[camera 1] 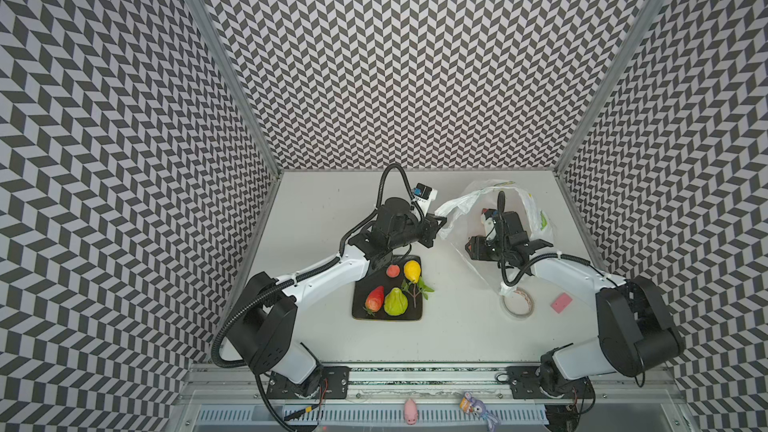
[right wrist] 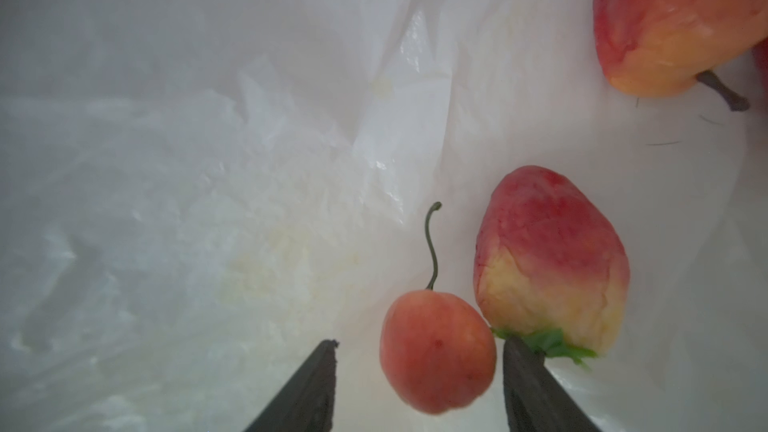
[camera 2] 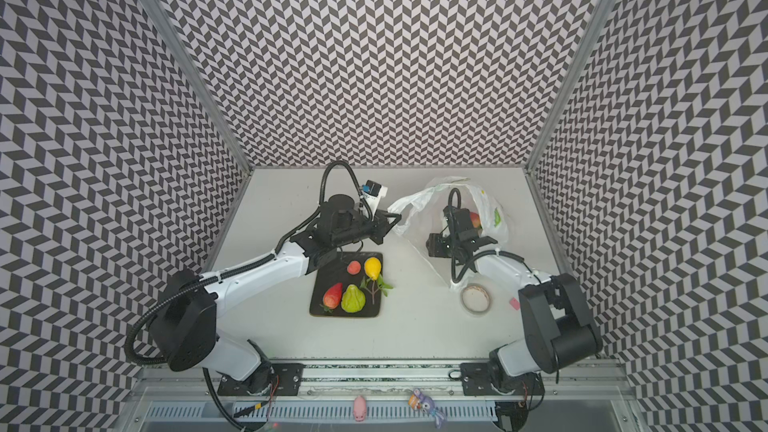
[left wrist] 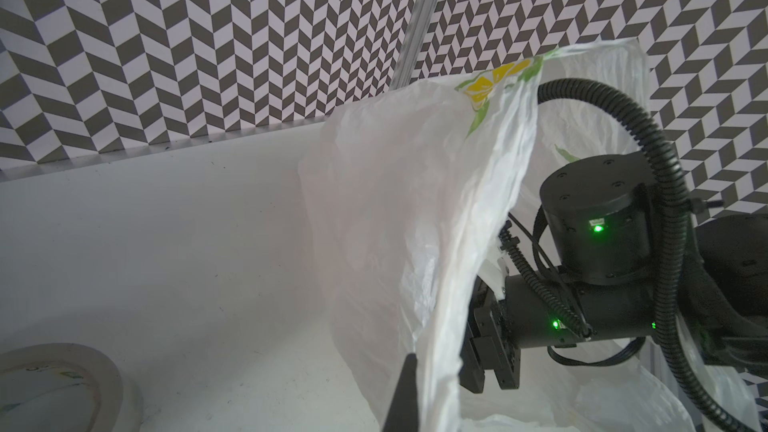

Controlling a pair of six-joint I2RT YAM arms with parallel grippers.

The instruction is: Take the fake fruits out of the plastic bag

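The plastic bag lies at the back right, translucent white with lemon prints. My left gripper is shut on the bag's edge and holds the mouth up. My right gripper is inside the bag and open. A small pink-orange round fruit with a green stem sits between its fingers, close to one of them. A red-yellow strawberry lies beside it and another red-orange fruit further in. In both top views the right fingers are hidden under the wrist.
A black tray at the centre holds a strawberry, a green pear, a yellow fruit, a pink round one and a leafy sprig. A tape roll and a pink block lie right.
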